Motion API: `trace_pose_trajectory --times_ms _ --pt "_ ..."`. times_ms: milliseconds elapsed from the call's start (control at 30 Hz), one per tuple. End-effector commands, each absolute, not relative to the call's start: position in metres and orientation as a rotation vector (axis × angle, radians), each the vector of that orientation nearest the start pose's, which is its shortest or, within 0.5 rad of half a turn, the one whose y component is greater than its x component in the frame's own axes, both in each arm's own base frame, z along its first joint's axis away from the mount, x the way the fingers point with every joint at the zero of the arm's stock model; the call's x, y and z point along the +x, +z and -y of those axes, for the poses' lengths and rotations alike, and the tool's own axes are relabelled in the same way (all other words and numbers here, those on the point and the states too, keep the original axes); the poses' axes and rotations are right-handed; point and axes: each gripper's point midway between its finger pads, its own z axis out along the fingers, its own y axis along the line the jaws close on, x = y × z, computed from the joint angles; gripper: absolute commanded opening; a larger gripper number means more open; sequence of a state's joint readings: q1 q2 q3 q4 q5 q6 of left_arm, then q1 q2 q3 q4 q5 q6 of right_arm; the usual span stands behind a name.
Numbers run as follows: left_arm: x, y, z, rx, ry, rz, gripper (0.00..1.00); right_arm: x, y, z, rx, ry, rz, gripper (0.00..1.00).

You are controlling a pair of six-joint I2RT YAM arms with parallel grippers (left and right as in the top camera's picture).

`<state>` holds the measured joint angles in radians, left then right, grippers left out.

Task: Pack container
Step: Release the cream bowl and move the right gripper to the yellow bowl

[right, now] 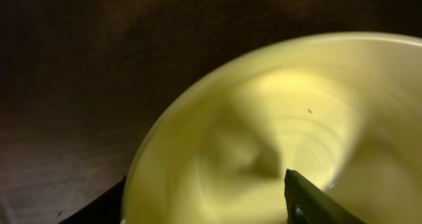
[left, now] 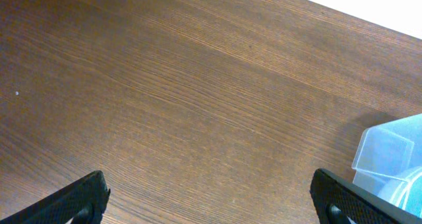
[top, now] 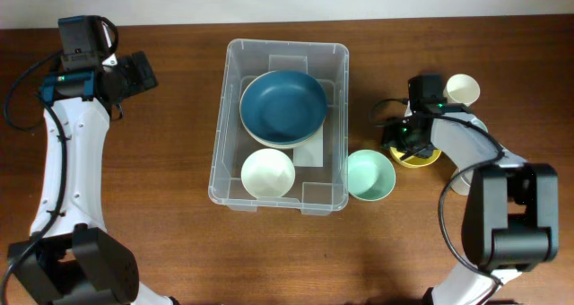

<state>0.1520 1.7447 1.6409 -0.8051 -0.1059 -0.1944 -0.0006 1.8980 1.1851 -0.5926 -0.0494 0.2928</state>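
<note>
The container [top: 221, 117] – a large clear plastic bin – was set on the middle of the wooden surface [top: 143, 215], between the two arms. Three bowls were held inside it: a dark blue bowl [top: 282, 106] nested in a cream one in the far half and a smaller white bowl [top: 267, 173] in the near left corner. Part of a white label [top: 312, 152] was seen on the base, beside the blue bowl. A pale green bowl [top: 371, 175] was placed outside on the surface, just beside the near right corner of the bin.

The right tool [top: 413, 142] was lowered over a yellow bowl [top: 423, 158], to the right of the bin. In the right wrist view one dark finger [right: 313, 201] was seen inside the bowl and a dark shape, taken for the other, outside the rim at the lower left – the jaws were spread apart across the rim and nothing was clamped. A cream cup [top: 463, 90] was stood just beyond this tool.

The left tool [top: 142, 72] was held at the far left, well apart from the bin. In its wrist view the fingers were seen fully spread over bare wood, with nothing between them, and only a corner of the container was caught at the right edge.
</note>
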Motion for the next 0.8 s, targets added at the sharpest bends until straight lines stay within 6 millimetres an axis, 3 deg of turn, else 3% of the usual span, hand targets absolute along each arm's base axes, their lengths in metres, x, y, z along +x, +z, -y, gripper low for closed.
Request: trace_pose_trajectory --times_ms 0,200,767 --pt "0.459 0.226 -0.090 -0.469 0.118 -2.403 1.00 0.399 0.006 -0.010 0.425 0.148 -2.838 0.64" --pt "0.459 0.227 -0.090 -0.469 0.118 -2.402 1.00 0.425 0.016 -0.024 0.382 0.273 -2.733 0.64" --pt "0.459 0.227 -0.090 -0.469 0.118 -2.402 1.00 0.485 0.054 -0.031 0.273 0.350 -2.458 0.64"
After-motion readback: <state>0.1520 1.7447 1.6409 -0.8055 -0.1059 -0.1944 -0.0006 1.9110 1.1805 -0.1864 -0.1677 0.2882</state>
